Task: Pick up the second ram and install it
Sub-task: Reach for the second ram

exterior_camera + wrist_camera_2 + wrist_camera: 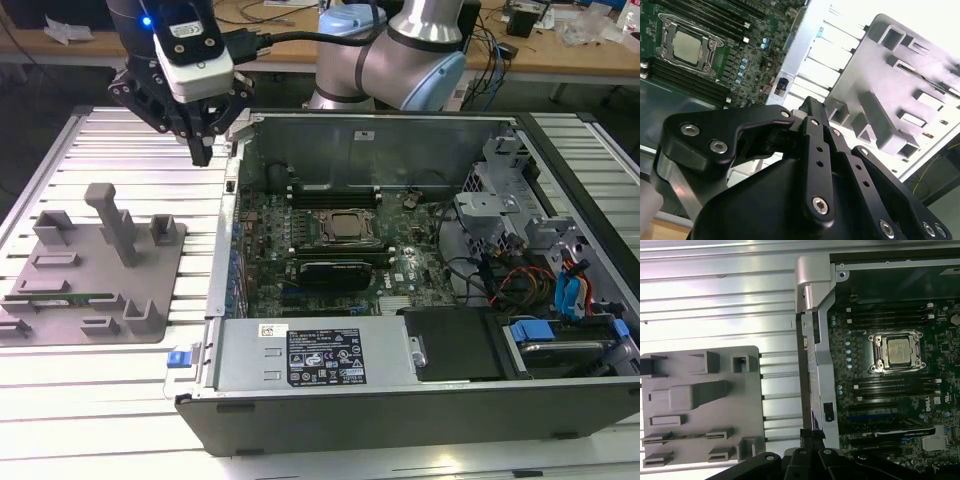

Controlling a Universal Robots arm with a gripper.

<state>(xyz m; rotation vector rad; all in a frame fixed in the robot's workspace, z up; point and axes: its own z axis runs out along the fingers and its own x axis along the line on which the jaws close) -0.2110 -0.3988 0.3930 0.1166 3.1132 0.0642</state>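
The second ram is a thin green stick lying in a slot near the front of the grey fixture plate, at the exterior view's left. In the first wrist view the ram shows as a thin dark strip between holders on the plate. My gripper hangs above the slatted table between the plate and the open computer case, well above and behind the ram. Its fingers meet at the tips with nothing between them, as the second wrist view of the gripper also shows.
Inside the case lies a green motherboard with a processor socket, dark memory slots on both sides of it, and a black card. Grey blocks and a tall post stand on the plate. The case's metal wall rises between plate and board.
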